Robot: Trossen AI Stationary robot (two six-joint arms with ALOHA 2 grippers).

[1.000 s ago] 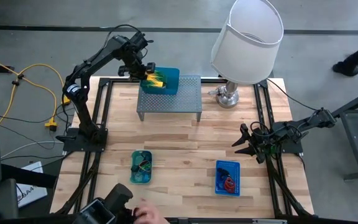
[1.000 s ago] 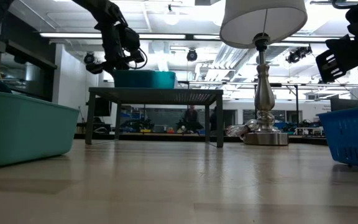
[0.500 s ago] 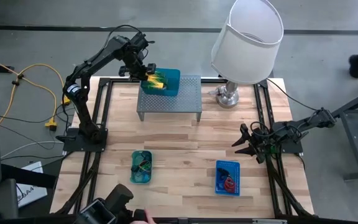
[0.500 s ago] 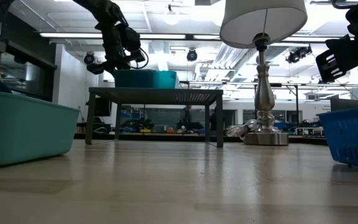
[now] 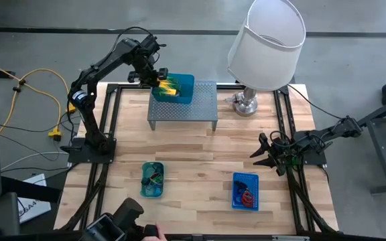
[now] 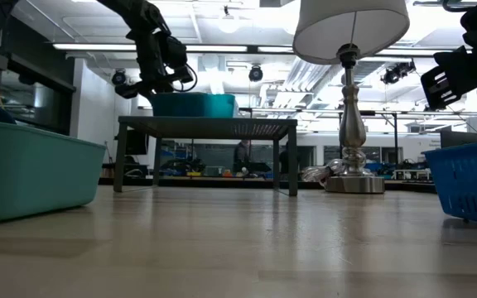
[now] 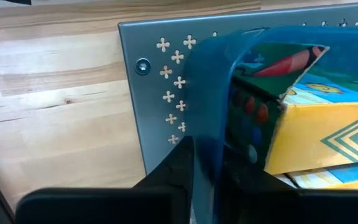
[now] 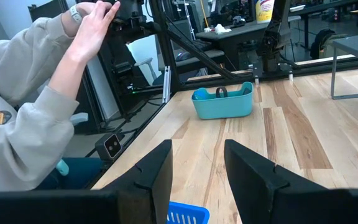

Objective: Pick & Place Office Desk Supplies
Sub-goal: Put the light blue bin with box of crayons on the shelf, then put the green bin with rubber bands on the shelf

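A teal tray (image 5: pixel 177 88) rests by its bottom on the far left corner of the grey riser shelf (image 5: pixel 193 108). It holds yellow-green crayon boxes (image 7: pixel 328 130). My left gripper (image 5: pixel 155 79) is shut on the tray's left wall; in the low view it stands above the tray (image 6: pixel 193 104). My right gripper (image 5: pixel 259 155) waits open and level at the table's right edge, with nothing between its fingers. A second teal tray (image 5: pixel 152 179) with band loops and a blue mesh basket (image 5: pixel 245 191) with red loops sit on the near half of the table. My left gripper pinches the tray's left wall (image 7: pixel 213 124) at its rim, one finger (image 7: pixel 179 171) outside the tray and one (image 7: pixel 250 183) inside, next to the crayon boxes. The fingers come from above, slanting down. The tray's bottom lies on the riser shelf.
A lamp with a white shade (image 5: pixel 267 43) stands at the far right beside the shelf. A person with a camera (image 5: pixel 122 224) is at the near left edge; a grey sleeve (image 8: pixel 36 137) shows in the right wrist view. Bare wood lies between shelf and near containers.
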